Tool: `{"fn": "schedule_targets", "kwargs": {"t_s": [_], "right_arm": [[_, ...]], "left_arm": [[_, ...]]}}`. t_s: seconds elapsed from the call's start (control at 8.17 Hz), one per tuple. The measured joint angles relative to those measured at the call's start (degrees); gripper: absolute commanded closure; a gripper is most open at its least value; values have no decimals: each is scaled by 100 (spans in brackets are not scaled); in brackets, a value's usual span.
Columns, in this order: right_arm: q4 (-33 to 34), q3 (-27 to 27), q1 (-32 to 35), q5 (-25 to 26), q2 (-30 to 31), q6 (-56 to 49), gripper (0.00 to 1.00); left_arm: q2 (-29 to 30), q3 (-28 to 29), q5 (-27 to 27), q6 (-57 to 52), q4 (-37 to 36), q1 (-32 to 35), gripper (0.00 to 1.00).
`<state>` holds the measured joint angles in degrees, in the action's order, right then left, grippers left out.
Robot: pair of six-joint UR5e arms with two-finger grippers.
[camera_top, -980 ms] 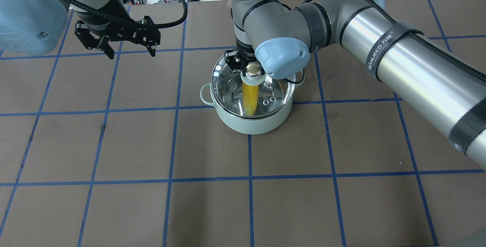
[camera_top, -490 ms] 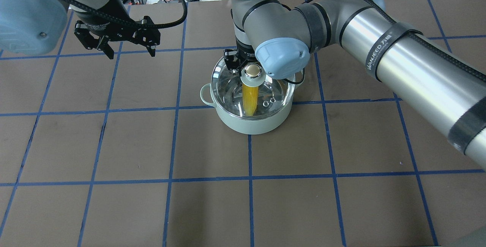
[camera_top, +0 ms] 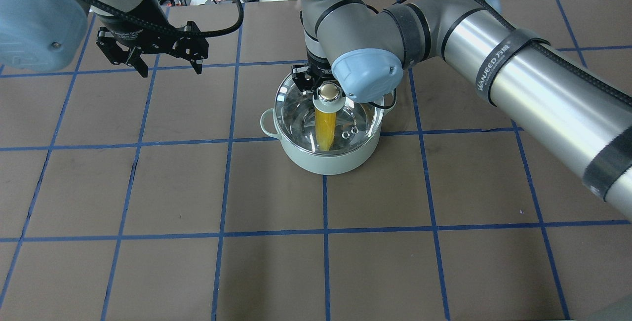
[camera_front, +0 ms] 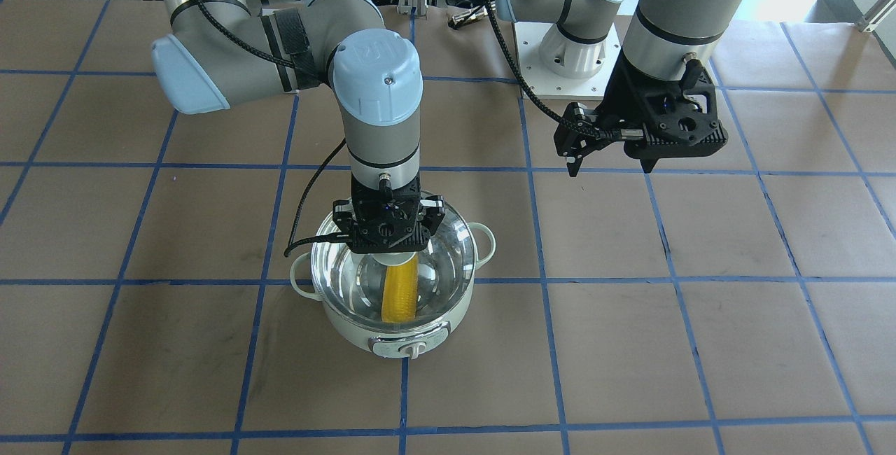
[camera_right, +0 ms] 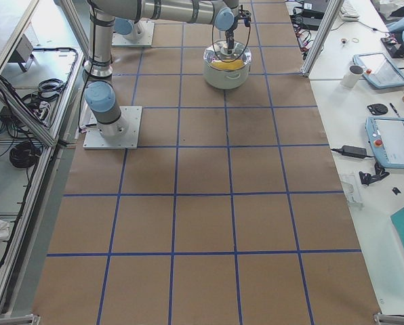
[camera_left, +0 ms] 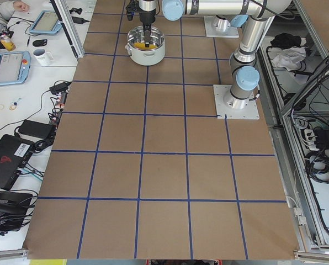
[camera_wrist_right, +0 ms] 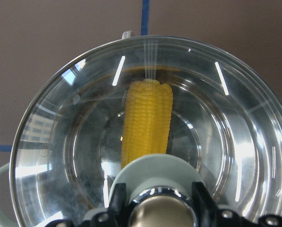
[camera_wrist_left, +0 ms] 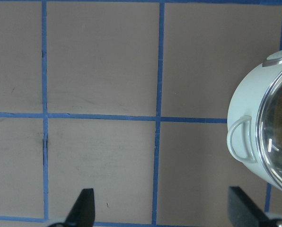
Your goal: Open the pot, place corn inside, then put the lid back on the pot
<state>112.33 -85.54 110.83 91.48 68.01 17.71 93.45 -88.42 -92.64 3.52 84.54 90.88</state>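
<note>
1. Two arms at work here. The right tool (camera_front: 390,241) is straight above the pot (camera_top: 326,160), pointing down, with its fingers clamped on either side of the gold knob (camera_top: 330,93) in the middle of the lid (camera_top: 296,108). So it's gripping the lid by that knob.
2. The lid covers the mouth of the pot, and its glass dome lines up with the steel rim pretty much all the way round. I can't tell whether it's fully seated or a hair above the rim.
3. The corn (camera_top: 325,131) is inside the pot and shows clearly through the glass. It lies lengthwise across the steel bowl and runs under the lid's centre disc. In the right wrist view its blunt end points away from the camera.
4. The pot stands upright on the brown surface (camera_top: 247,271), close to where two blue tape lines (camera_top: 222,187) cross. Its control dial (camera_front: 413,348) faces away from the robot, and there's a loop handle on each side.
5. The left tool (camera_top: 172,61) is off to the pot's left, well apart from it, and hangs above bare surface. Its fingers are spread wide with nothing between them. In its own wrist view the pot only peeks in at the right edge.
</note>
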Motion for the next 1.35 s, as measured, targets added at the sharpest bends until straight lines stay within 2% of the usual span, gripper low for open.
{"fn": "schedule_targets", "kwargs": {"t_s": [0.98,1.22,1.35], "right_arm": [[-40,3,-18,-88,4,39,64],[-51,3,-18,-85,3,41,0],[-52,2,-18,-72,4,6,0]], "left_arm": [[15,0,-7,6,2,0,0],[15,0,-8,8,10,0,0],[15,-4,-9,9,10,0,0]]}}
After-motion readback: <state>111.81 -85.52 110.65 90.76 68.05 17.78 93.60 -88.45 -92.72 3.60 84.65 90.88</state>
